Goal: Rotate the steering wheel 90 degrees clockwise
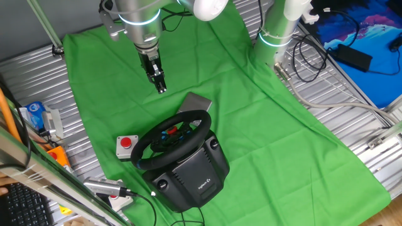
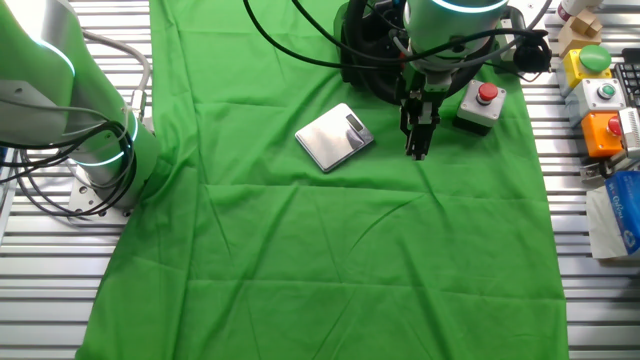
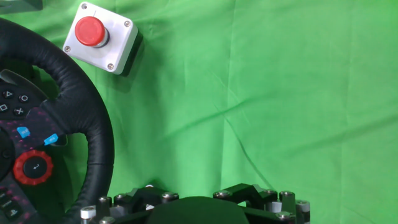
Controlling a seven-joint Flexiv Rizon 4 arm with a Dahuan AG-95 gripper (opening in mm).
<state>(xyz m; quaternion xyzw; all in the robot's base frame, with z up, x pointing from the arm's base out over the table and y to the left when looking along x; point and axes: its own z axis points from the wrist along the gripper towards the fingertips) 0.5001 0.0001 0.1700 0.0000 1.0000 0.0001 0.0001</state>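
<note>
My gripper [image 1: 161, 86] hangs above the green cloth [image 1: 276, 138] on the counter, holding nothing. My jaws are wide open.

In the hand view the steering wheel [image 3: 81, 112] fills the left edge, off to one side of my jaws and not between them. In one fixed view it sits nearer the camera than I do, tilted on its bulky black base [image 1: 191, 176], well apart from my fingertips.

I judge the rim stiff and padded, with a grippy stitched surface, turning on its axle against some resistance while the heavy base stays put. The bare arc of rim away from the spokes looks the best place to take hold.

Farther off sit the grey button box [image 3: 102, 37] beside the rim and a flat silver scale [image 2: 335, 137].
</note>
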